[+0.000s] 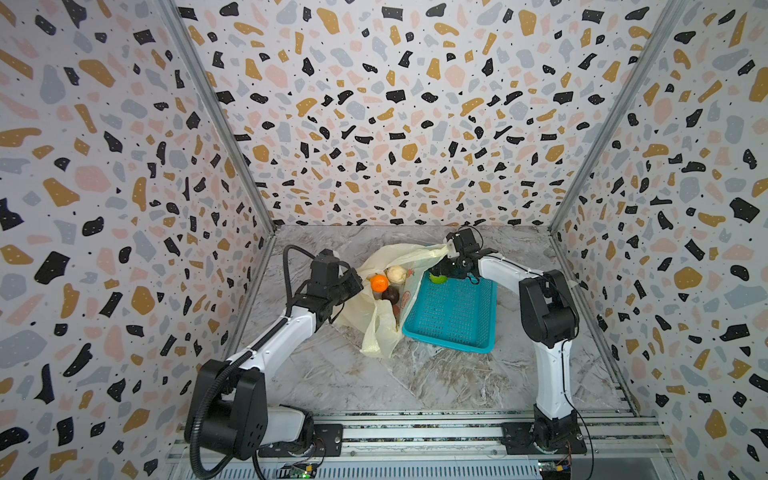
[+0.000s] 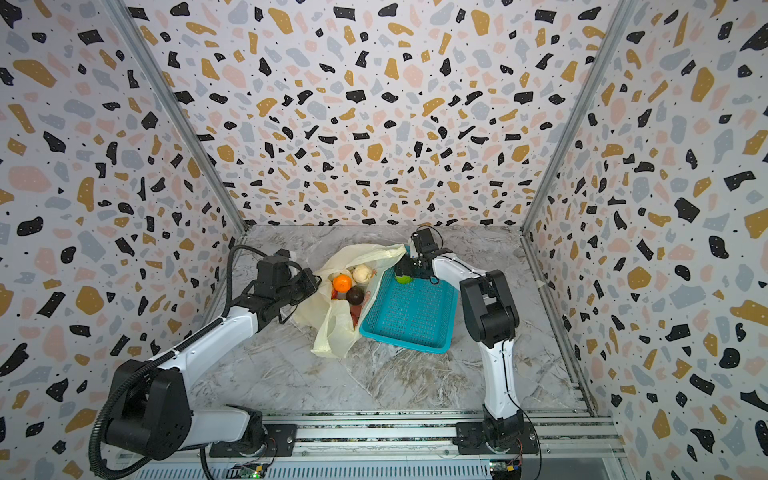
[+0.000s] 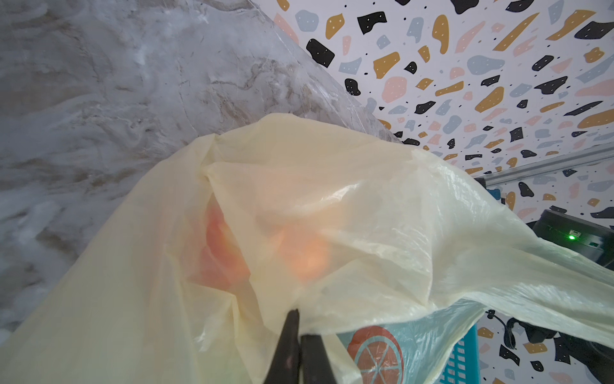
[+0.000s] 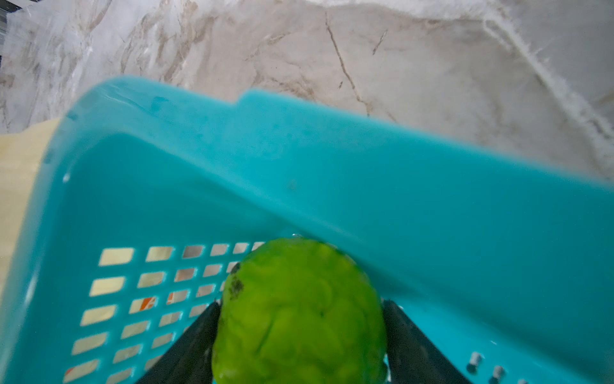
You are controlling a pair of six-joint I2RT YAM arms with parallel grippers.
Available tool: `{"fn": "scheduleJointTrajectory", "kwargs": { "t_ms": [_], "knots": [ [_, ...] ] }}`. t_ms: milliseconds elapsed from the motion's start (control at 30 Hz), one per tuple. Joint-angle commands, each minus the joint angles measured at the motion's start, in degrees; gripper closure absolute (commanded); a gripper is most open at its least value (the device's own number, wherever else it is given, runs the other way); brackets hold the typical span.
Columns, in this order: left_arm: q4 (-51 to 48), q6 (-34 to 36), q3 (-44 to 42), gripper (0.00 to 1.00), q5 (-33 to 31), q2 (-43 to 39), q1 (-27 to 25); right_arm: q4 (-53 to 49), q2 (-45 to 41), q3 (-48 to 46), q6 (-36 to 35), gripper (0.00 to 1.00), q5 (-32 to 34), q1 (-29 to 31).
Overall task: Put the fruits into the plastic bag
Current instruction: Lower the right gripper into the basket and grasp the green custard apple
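Three fruits [image 1: 379, 282] in plastic bag [image 1: 374, 332], green fruit [image 4: 299, 316] cropped between right fingers [image 4: 196, 342]

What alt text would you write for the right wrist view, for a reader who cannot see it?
A green fruit fills the foreground, touched on both sides by black jaws, in a corner of a teal mesh basket. Beyond lie a marbled table and a sliver of pale-yellow plastic bag.

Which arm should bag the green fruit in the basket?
Right. The right gripper clasps the green fruit in the basket; the left gripper is shut on the plastic bag, holding its mouth open.
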Motion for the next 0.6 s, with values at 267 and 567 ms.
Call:
{"fn": "scheduleJointTrajectory", "kwargs": {
  "t_ms": [267, 567],
  "knots": [
    [0.58, 0.68, 1.7, 1.0, -0.13, -0.21, 0.15, 3.44, -8.29, -7.29, 1.74, 0.46, -4.75, -0.05],
    [1.01, 0.34, 1.11, 1.0, -0.3, -0.64, 0.09, 7.24, -28.77, -26.33, 5.75, 0.46, -6.75, -0.16]
  ]
}}
